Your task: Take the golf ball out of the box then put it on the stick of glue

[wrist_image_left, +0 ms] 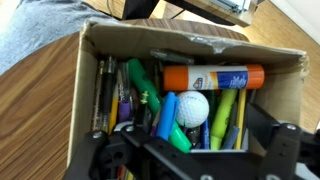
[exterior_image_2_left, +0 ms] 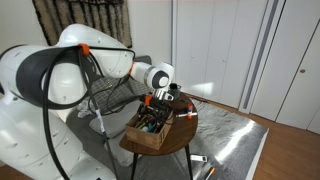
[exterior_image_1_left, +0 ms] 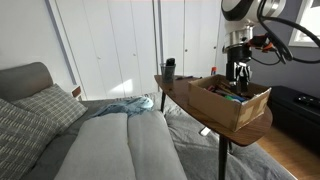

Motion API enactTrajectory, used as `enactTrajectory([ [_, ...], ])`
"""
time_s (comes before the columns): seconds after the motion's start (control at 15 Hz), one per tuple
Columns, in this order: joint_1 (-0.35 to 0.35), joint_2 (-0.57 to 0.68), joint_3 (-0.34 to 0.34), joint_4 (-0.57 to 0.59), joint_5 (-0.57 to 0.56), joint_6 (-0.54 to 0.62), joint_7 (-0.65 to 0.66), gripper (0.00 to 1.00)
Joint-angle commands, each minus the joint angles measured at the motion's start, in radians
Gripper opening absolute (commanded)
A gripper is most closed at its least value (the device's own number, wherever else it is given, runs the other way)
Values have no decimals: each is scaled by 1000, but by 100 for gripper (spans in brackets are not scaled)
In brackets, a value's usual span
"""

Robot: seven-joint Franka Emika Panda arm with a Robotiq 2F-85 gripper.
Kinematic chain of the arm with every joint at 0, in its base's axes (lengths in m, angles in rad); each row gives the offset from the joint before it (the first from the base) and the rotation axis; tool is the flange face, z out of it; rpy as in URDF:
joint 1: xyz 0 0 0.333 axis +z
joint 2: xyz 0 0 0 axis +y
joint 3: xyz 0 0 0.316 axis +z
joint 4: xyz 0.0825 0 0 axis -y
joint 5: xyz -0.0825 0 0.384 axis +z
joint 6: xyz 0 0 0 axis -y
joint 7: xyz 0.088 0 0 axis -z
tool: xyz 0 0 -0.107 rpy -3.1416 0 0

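Wrist view first: the hand (wrist_image_left: 195, 152) hangs over the cardboard box (wrist_image_left: 140, 40), fingers spread wide. The golf ball (wrist_image_left: 193, 106) sits ungripped among pens, just beside the orange-capped glue stick (wrist_image_left: 213, 77) lying across the box. In an exterior view, the hand (exterior_image_1_left: 238, 72) is poised just above the box (exterior_image_1_left: 235, 108) on the round wooden table (exterior_image_1_left: 180, 92), with a grey sofa (exterior_image_1_left: 120, 140) alongside and white closet doors (exterior_image_1_left: 110, 40) behind. In an exterior view, the white arm (exterior_image_2_left: 60, 70) reaches over the box (exterior_image_2_left: 148, 132); ball hidden here.
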Motion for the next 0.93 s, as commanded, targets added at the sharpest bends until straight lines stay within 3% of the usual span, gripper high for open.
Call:
enactTrajectory([
  [0.0,-3,-6,37,6,-35,-38,48,94],
  [0.13,-6,1,32,2,-10,-15,24,92],
  [0.27,-8,1,32,2,-10,-15,23,99],
  [0.47,-10,-5,48,-9,-22,-28,110,99],
  [0.53,-13,-5,50,-13,-28,-32,136,94],
  [0.6,-14,-1,53,-15,-33,-37,164,80],
  [0.8,-13,20,58,-12,-39,-57,211,58],
  [0.87,-14,27,60,-9,-44,-58,226,56],
])
